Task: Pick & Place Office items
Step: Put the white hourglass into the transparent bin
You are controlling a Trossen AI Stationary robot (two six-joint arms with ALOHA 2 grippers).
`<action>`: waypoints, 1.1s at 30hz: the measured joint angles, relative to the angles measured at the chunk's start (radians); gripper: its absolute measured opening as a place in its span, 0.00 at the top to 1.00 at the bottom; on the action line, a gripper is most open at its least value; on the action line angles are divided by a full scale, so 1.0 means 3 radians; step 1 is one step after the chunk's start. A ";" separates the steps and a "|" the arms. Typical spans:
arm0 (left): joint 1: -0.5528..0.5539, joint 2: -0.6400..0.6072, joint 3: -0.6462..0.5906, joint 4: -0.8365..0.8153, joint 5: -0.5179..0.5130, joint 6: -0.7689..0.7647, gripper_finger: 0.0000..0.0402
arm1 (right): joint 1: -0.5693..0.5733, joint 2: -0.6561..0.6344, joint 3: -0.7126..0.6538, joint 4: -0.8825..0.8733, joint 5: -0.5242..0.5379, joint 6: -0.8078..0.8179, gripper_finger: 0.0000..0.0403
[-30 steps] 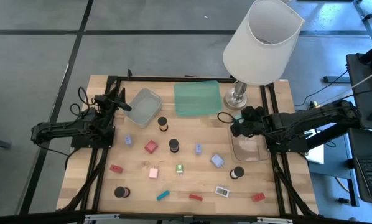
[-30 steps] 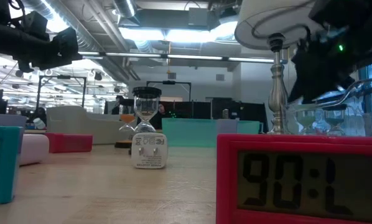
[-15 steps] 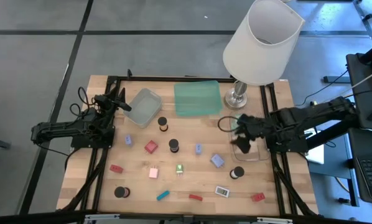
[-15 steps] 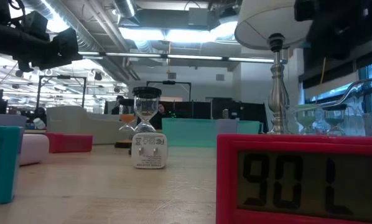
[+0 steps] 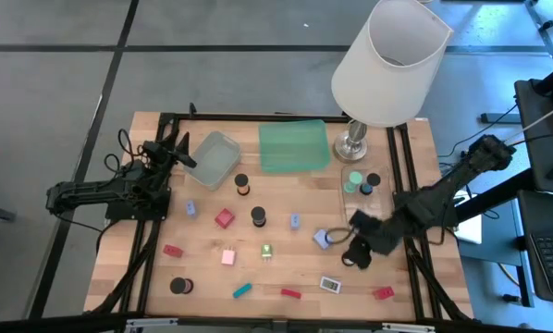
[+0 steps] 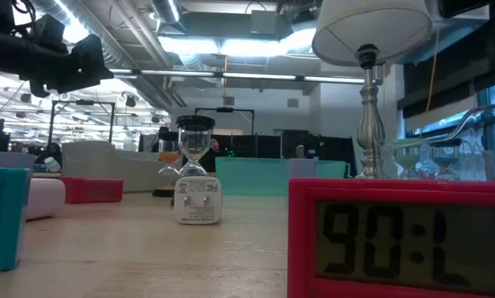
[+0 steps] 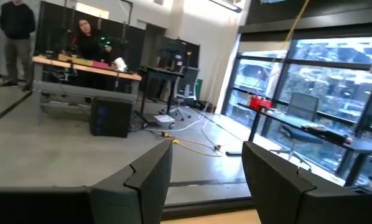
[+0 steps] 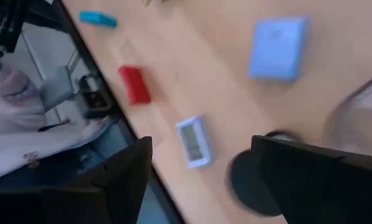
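Note:
Small office items lie scattered on the wooden table (image 5: 202,268): black cylinders (image 5: 257,215), a red block (image 5: 224,218), lavender blocks (image 5: 323,239), a teal bar (image 5: 242,290) and red bars (image 5: 290,293). A mint-green cap (image 5: 354,180) and a dark piece (image 5: 372,183) sit in the clear tray (image 5: 380,199). My right gripper (image 5: 358,248) hovers open over a black cylinder (image 8: 255,182) near the table's right side, and the cylinder shows between its fingers in the right wrist view. My left gripper (image 5: 178,151) waits open beside the grey tray (image 5: 214,158).
A large white-shaded lamp (image 5: 387,60) stands at the far right, its base (image 5: 353,143) beside the green tray (image 5: 293,146). A red clock (image 6: 396,240), a white plug (image 6: 198,201) and an hourglass (image 6: 194,145) stand near the low camera. A small white clock (image 8: 192,142) lies near the right gripper.
My right gripper has swung from above the clear tray toward the table's near edge and now hangs over the black cylinder. The clear tray is uncovered, showing the mint-green cap and a dark piece inside.

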 joint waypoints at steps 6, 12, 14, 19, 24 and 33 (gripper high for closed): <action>0.0000 0.0000 0.0001 0.0011 0.0048 0.0000 0.53 | 0.0315 0.0292 0.0101 0.0307 -0.0165 0.0439 0.31; 0.0000 0.0003 0.0001 0.0045 0.0055 0.0000 0.52 | 0.0464 0.0337 0.0318 -0.0018 -0.0310 0.0924 0.31; 0.0000 0.0004 0.0001 0.0045 0.0074 0.0000 0.52 | 0.0487 0.0365 0.0351 -0.0031 -0.0286 0.1032 0.31; 0.0000 0.0005 0.0001 0.0026 0.0114 0.0000 0.53 | 0.0526 0.0420 0.0350 -0.0069 -0.0275 0.0821 0.31; 0.0000 0.0006 0.0001 -0.0002 0.0136 -0.0006 0.52 | 0.0523 0.0496 0.0350 -0.0054 -0.0314 0.0301 0.31; 0.0000 0.0006 0.0000 -0.0010 0.0134 -0.0004 0.52 | 0.0499 0.0500 0.0350 -0.0057 -0.0217 -0.1006 0.31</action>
